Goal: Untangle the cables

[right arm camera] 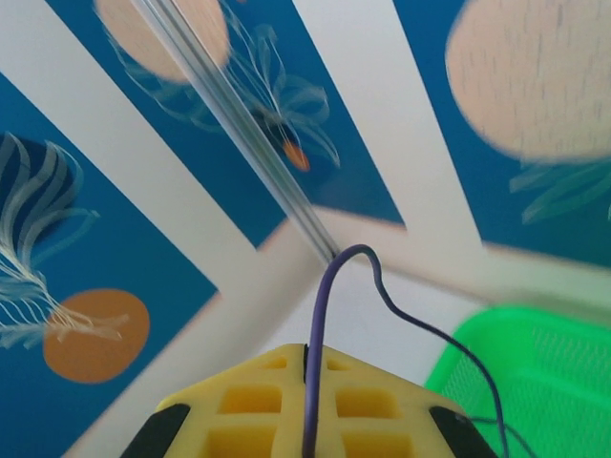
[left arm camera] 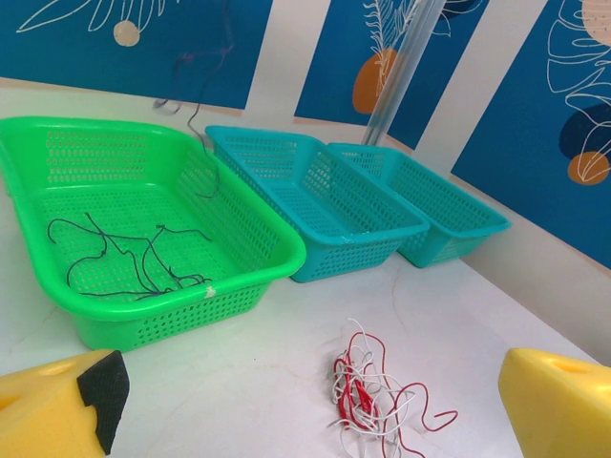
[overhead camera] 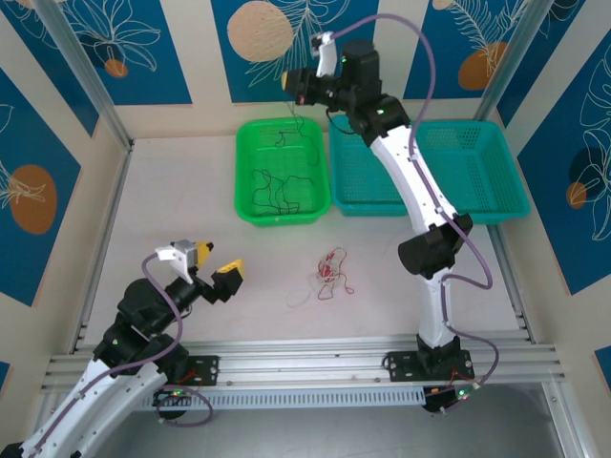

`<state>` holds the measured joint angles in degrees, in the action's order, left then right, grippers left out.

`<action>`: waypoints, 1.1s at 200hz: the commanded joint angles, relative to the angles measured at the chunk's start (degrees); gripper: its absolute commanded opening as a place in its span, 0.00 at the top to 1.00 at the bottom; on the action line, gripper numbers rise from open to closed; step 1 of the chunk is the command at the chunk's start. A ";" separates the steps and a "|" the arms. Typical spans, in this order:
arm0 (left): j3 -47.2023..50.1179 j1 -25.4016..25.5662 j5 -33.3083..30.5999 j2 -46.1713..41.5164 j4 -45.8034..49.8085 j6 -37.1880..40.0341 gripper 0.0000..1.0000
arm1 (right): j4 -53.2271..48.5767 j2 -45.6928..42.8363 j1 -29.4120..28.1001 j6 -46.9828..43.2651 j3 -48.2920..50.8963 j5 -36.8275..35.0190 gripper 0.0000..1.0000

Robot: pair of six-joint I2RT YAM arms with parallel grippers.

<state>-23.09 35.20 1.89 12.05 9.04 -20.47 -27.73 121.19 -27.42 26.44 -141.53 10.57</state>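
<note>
A tangle of red and whitish cables (overhead camera: 329, 271) lies on the table in front of the baskets, also seen low in the left wrist view (left arm camera: 377, 393). My left gripper (overhead camera: 212, 273) hovers open to the left of it, its yellow fingers (left arm camera: 558, 405) wide apart with nothing between them. Dark thin cables (left arm camera: 124, 258) lie in the green basket (overhead camera: 250, 191). My right gripper (overhead camera: 298, 93) is raised above that basket's far end, shut on a purple-blue cable (right arm camera: 329, 286). The cable's loose end hangs down (overhead camera: 292, 126) toward the basket.
Two teal baskets (overhead camera: 368, 191) (overhead camera: 477, 181) stand side by side to the right of the green one. Blue patterned walls and metal posts (overhead camera: 76, 67) enclose the table. The right arm (overhead camera: 410, 172) arches over the near teal basket.
</note>
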 commanded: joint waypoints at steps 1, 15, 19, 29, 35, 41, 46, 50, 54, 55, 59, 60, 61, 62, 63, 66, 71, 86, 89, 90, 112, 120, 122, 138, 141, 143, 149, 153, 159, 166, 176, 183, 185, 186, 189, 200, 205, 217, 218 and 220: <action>-0.55 -0.40 0.31 -0.27 -1.14 0.91 0.00 | -2.49 2.97 -2.10 0.22 5.04 0.81 1.00; -0.61 -0.43 0.31 -0.40 -0.68 0.91 0.00 | -4.49 5.38 -2.93 0.21 6.60 -1.20 1.00; -0.70 -0.45 0.15 -0.44 -0.41 0.87 0.00 | -5.14 6.08 -3.07 0.28 7.00 -2.22 1.00; -0.79 -0.45 -0.41 -0.45 0.19 0.79 0.00 | -6.59 7.76 -3.57 0.55 7.64 -5.20 0.97; -0.96 -0.44 -0.71 -0.26 0.56 0.84 0.00 | -7.34 8.83 -3.78 0.40 7.84 -6.19 0.95; -1.12 -0.45 -0.90 -0.28 0.94 0.79 0.00 | -8.30 9.82 -4.02 0.23 7.70 -6.81 0.91; -1.29 -0.42 -1.01 -0.18 1.22 0.79 0.00 | -9.22 10.70 -4.24 -0.16 7.18 -7.17 0.85; -1.38 -0.40 -0.95 -0.19 1.44 0.78 0.00 | -10.25 11.33 -4.35 -0.48 6.49 -7.43 0.80; -1.47 -0.45 -0.92 -0.11 1.64 0.85 0.00 | -11.40 12.04 -4.46 -0.93 5.49 -7.76 0.75; -1.54 -0.42 -0.92 -0.10 1.70 0.86 0.00 | -11.75 12.14 -4.56 -1.03 5.22 -7.89 0.73; -1.65 -0.48 -0.76 -0.10 1.98 0.99 0.00 | -13.13 12.63 -4.66 -1.34 3.98 -8.74 0.68; -1.67 -0.48 -0.76 -0.10 2.01 1.02 0.00 | -13.49 12.74 -4.70 -1.41 3.68 -8.99 0.67; -1.73 -0.48 -0.75 -0.06 2.07 1.03 0.00 | -13.84 12.84 -4.77 -1.44 3.35 -9.30 0.66; -1.75 -0.48 -0.75 -0.08 2.09 1.04 0.00 | -14.20 12.97 -4.80 -1.50 3.01 -9.67 0.64; -1.81 -0.44 -0.75 -0.05 2.15 1.13 0.00 | -14.55 13.04 -4.82 -1.53 2.71 -9.99 0.63; -1.91 -0.48 -0.73 0.02 2.42 1.24 0.00 | -15.63 13.21 -4.90 -1.75 1.82 -11.04 0.60; -1.95 -0.46 -0.75 -0.01 2.72 1.24 0.00 | -17.18 13.20 -5.05 -2.07 0.54 -12.83 0.54; -2.44 -0.45 -0.86 0.32 3.46 1.31 0.00 | -20.07 11.64 -5.03 -3.09 -1.27 -17.06 0.43; -2.52 -0.45 -0.77 0.40 3.58 1.31 0.00 | -20.43 11.02 -5.01 -3.27 -1.20 -17.65 0.41; -2.55 -0.42 -0.76 0.46 3.55 1.31 0.00 | -20.43 10.79 -4.97 -3.30 -1.20 -17.80 0.41; -2.77 -0.40 0.11 2.01 3.12 0.79 0.00 | -21.39 5.00 -3.66 -4.24 1.41 -16.90 0.37; -2.75 -0.42 0.67 2.86 2.53 0.40 0.00 | -21.44 2.26 -3.10 -4.14 3.30 -15.37 0.37; -2.75 -0.40 0.77 3.01 2.31 0.31 0.00 | -21.44 1.59 -2.97 -4.07 3.77 -14.93 0.38; -2.66 -0.46 2.11 5.07 0.64 -0.55 0.00 | -21.67 -4.70 -2.38 -3.80 9.72 -12.56 0.41; -2.62 -0.40 2.33 5.50 0.21 -0.74 0.00 | -21.64 -6.11 -2.42 -3.58 11.40 -12.37 0.42; -2.65 -0.42 2.57 5.80 -0.02 -0.87 0.00 | -21.55 -6.92 -2.36 -3.52 12.72 -12.29 0.42; -2.67 -0.46 3.11 6.79 -0.80 -1.42 0.00 | -20.69 -10.55 -2.47 -3.01 17.27 -12.27 0.42; -2.74 -0.42 3.47 7.43 -1.35 -1.84 0.00 | -19.55 -13.16 -2.62 -2.70 21.00 -12.31 0.43; -2.62 -0.42 4.08 8.43 -2.23 -2.42 0.00 | -17.44 -17.36 -2.80 -1.90 27.46 -12.47 0.43; -2.58 -0.44 4.71 9.66 -3.22 -3.08 0.00 | -13.63 -22.71 -3.01 -0.80 35.76 -12.99 0.43; -2.31 -0.25 5.80 11.45 -4.95 -3.95 0.00 | -7.79 -30.58 -3.19 1.22 47.62 -13.53 0.43; -2.14 -0.07 6.40 12.65 -5.99 -4.29 0.00 | -4.66 -35.83 -3.18 2.57 55.14 -13.85 0.43; -2.20 -0.05 6.58 13.00 -6.23 -4.51 0.00 | -4.04 -37.31 -3.17 2.98 57.14 -13.96 0.43; -2.17 0.00 6.69 13.17 -6.36 -4.59 0.00 | -3.80 -37.98 -3.17 3.17 58.12 -14.02 0.43; -2.11 0.16 6.91 13.71 -6.67 -4.66 0.00 | -2.76 -40.01 -3.21 3.75 60.92 -14.26 0.43; -2.12 0.83 7.48 15.79 -7.73 -5.10 0.01 | -1.12 -46.68 -3.50 5.74 69.72 -15.27 0.43; -2.13 1.20 7.59 16.68 -8.24 -5.31 0.01 | -1.28 -49.38 -3.65 6.64 73.13 -15.70 0.43; -1.96 2.34 7.47 18.89 -9.75 -5.78 0.02 | -2.44 -54.70 -4.26 9.53 80.14 -16.79 0.44; -1.92 2.47 7.41 19.06 -9.83 -5.84 0.02 | -2.56 -55.20 -4.28 9.74 80.64 -16.84 0.44; -1.84 2.74 7.31 19.57 -10.18 -5.93 0.02 | -2.70 -56.06 -4.39 10.23 81.69 -16.93 0.44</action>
<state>-24.27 36.07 7.14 28.51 4.49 -24.27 -32.75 72.10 -31.07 29.74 -71.83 -4.19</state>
